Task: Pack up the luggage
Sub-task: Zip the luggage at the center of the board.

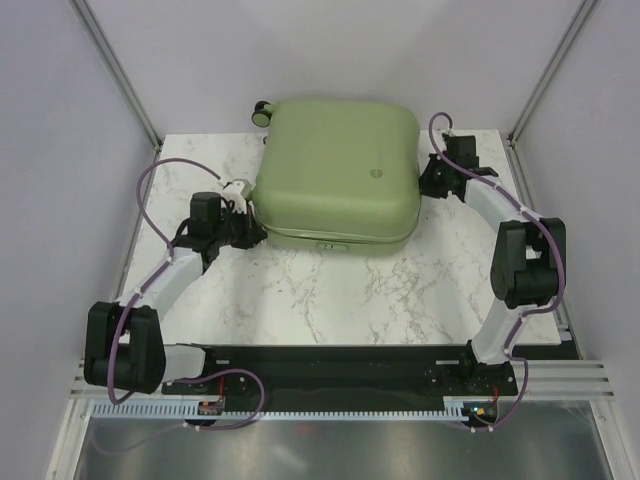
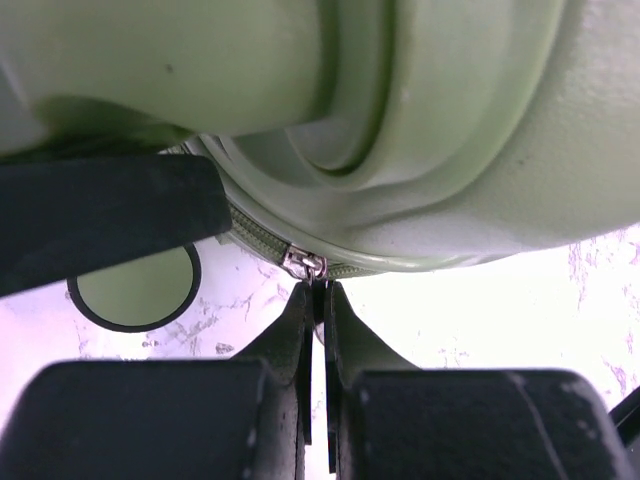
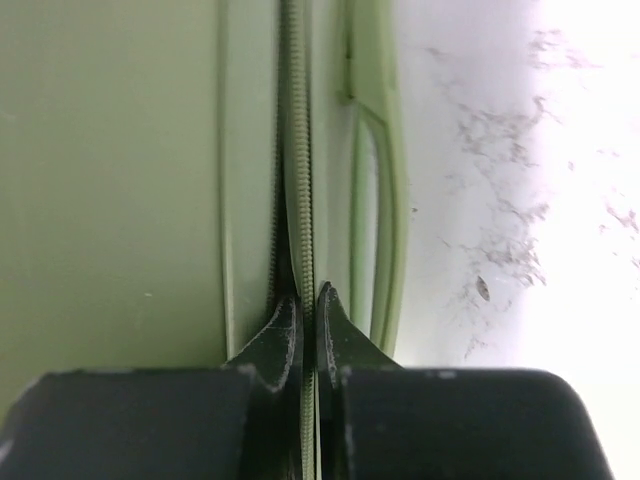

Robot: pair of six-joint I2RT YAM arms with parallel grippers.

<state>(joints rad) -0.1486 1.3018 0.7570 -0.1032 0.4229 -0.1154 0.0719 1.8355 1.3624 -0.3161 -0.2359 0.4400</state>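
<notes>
Luggage is judged mid-zipping: the zipper pull, clamped in the left gripper, should be drawn steadily along the seam, while the shell is braced by the right gripper, pinched together on the zip track. Closed, sage-green and rounded, it lies toward the table's far edge.

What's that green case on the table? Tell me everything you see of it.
It's a small, pale sage-green hard-shell suitcase with rounded corners, lying flat and shut at the far side of the marble table. A round logo marks its top; a caster wheel pokes out at its far-left corner. A green zipper rings its edge. The left hand pinches the metal zipper pull; the right hand, closed, touches the zipper opposite.
</notes>
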